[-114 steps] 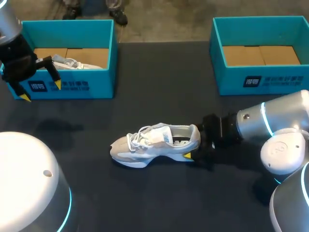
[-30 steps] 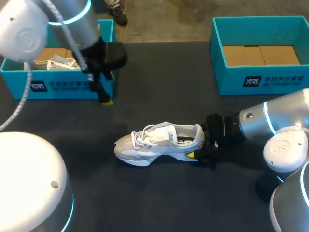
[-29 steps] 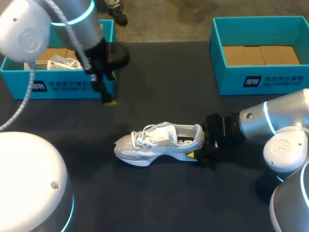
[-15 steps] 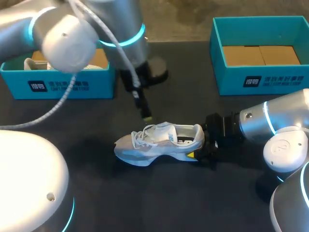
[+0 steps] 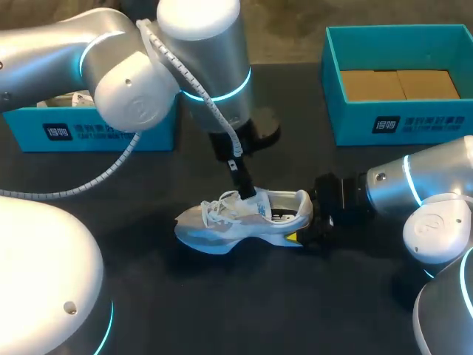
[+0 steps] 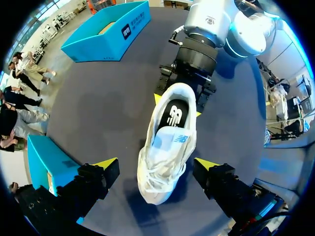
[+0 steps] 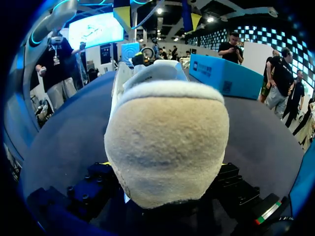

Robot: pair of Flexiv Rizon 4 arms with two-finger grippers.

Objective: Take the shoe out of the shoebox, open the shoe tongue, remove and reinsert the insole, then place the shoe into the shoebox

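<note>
while right claw (image 5: 301, 225) clamps shoe (image 5: 235, 219) heel; left claw (image 6: 156, 163) hangs spread wide over laces

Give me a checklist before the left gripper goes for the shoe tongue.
1. Shoe upright on the table: ok.
2. Right gripper shut on the heel from both sides: ok.
3. Left gripper open, fingers above the shoe: ok.
4. Tongue uncovered below the left gripper: ok.
5. Insole seated inside the shoe: ok.
6. Laces loose enough for the tongue to lift: cannot tell.
</note>
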